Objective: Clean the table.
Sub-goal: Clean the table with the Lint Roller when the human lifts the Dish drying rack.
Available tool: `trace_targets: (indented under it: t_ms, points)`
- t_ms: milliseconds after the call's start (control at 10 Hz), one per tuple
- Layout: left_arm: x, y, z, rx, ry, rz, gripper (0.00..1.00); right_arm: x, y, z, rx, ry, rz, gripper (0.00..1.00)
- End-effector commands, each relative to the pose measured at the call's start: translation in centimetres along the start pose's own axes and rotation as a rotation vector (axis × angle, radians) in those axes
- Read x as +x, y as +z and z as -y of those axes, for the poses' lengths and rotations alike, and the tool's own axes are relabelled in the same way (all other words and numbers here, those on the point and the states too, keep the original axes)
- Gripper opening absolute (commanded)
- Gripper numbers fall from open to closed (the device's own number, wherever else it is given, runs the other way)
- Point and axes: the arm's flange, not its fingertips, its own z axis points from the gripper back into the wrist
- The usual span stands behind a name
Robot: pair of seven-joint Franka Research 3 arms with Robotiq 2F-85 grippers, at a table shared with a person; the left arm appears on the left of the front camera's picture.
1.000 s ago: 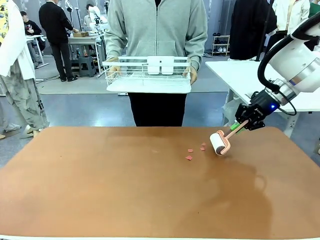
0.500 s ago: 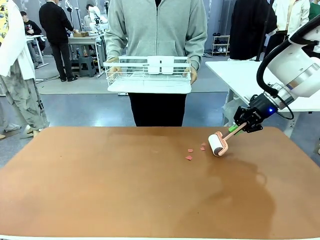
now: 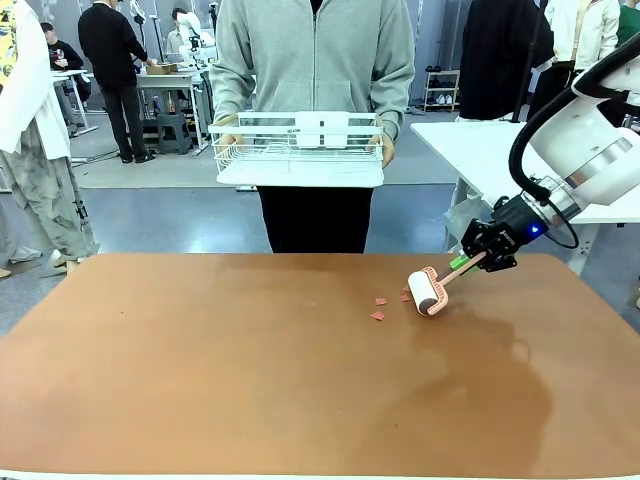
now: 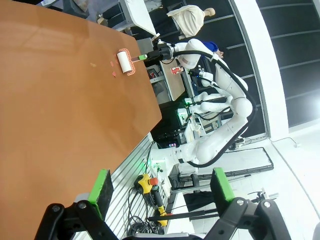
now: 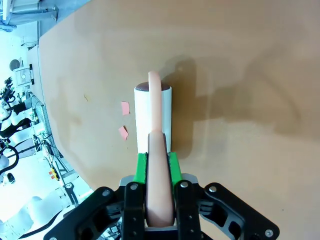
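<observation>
The table (image 3: 200, 360) has a matte reddish-brown top. Four small pink scraps (image 3: 381, 307) lie on it right of centre. A lint roller (image 3: 424, 291) with a white roll and a pink handle rests on the top just right of them, the roll close to the nearest scrap. My right gripper (image 3: 470, 262) is shut on its handle. In the right wrist view the handle runs between the green pads (image 5: 141, 167) and the roll (image 5: 153, 117) lies beside two scraps (image 5: 124, 120). My left gripper (image 4: 160, 187) is open and holds nothing, off the table's edge (image 4: 150, 100).
A person stands at the far side holding a white wire rack (image 3: 297, 150) in both hands above the far edge. A glossy white table (image 3: 480, 150) stands at the back right. Other people and benches are farther off at the left.
My right gripper has carried the lint roller leftward across the table, bringing the roll closer to the pink scraps. The person and the rack have stayed put.
</observation>
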Motion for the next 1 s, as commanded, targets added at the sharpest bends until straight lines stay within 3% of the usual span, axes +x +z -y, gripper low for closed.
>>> trace_targets:
  t_ms: [0, 900]
  points:
    - [-0.4, 0.2, 0.4, -0.006, -0.011, 0.000, 1.00, -0.8, -2.4, 1.3, -0.031, 0.029, 0.029, 0.21]
    - [-0.4, 0.2, 0.4, -0.006, -0.011, 0.000, 1.00, -1.3, -13.8, -2.9, -0.071, -0.013, -0.065, 0.21]
